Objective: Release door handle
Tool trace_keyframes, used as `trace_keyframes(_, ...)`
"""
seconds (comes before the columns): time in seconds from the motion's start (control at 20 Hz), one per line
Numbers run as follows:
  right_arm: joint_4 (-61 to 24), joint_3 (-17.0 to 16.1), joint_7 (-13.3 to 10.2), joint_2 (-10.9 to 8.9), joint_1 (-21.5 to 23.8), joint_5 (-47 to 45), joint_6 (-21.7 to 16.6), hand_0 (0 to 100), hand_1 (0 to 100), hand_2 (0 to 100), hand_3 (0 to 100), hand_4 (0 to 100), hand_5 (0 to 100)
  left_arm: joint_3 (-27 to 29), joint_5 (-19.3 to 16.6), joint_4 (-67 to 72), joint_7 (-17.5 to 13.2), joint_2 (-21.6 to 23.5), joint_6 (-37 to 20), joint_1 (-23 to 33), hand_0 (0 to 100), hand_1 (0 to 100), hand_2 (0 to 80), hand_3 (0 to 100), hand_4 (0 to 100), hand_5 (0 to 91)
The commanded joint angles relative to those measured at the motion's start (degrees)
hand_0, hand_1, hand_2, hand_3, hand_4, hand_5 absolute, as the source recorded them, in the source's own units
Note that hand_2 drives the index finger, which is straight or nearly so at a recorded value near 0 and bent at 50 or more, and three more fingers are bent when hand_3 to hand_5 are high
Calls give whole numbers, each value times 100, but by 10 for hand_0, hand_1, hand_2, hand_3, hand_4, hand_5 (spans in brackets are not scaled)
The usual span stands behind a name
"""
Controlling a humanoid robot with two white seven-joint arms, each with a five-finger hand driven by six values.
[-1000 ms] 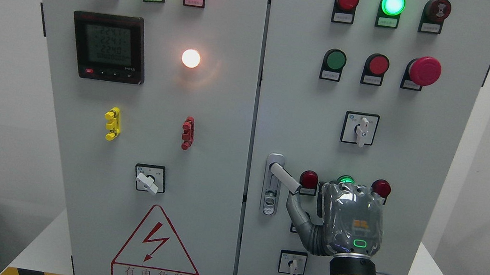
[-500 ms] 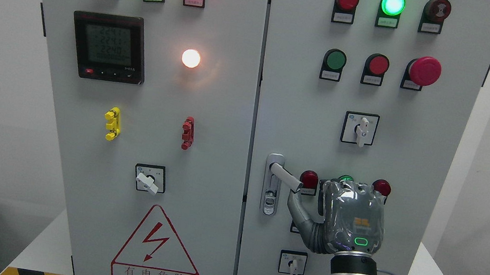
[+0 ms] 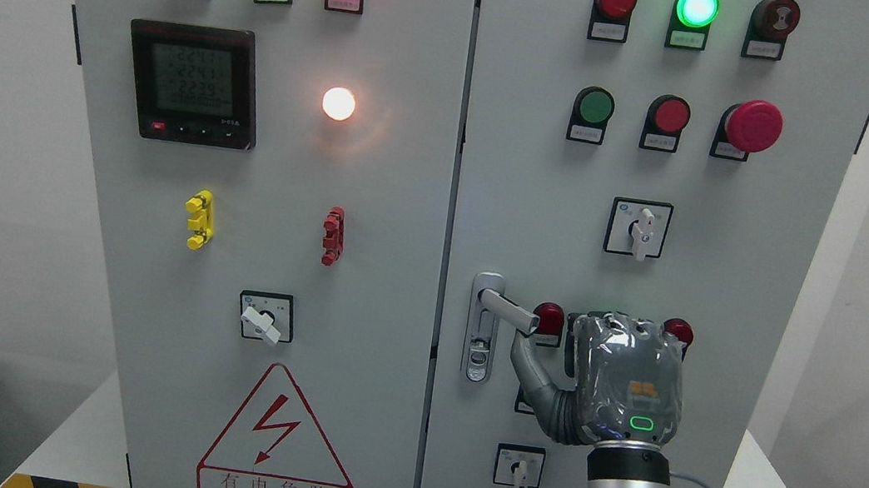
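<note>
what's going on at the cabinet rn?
The robot's right hand is up against the right-hand door of the electrical cabinet, just right of the door handle. The lever sticks out nearly level toward the hand, and the thumb reaches up under its tip; the hand is not wrapped around it. Both doors look closed. The left hand is out of view.
</note>
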Motion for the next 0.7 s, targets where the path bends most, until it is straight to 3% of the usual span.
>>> trace_keyframes(0.0,1,-61,-11,0,-15,-6,2,439,139,946,1000,1000,964,62,0,97,4,0,-4,1,120,389,0,0,0,0)
trace_keyframes(0.65,53,-61,-2,1,-15,-6,-16,440,136,946,1000,1000,964,62,0,97,4,0,-4,1,120,389,0,0,0,0)
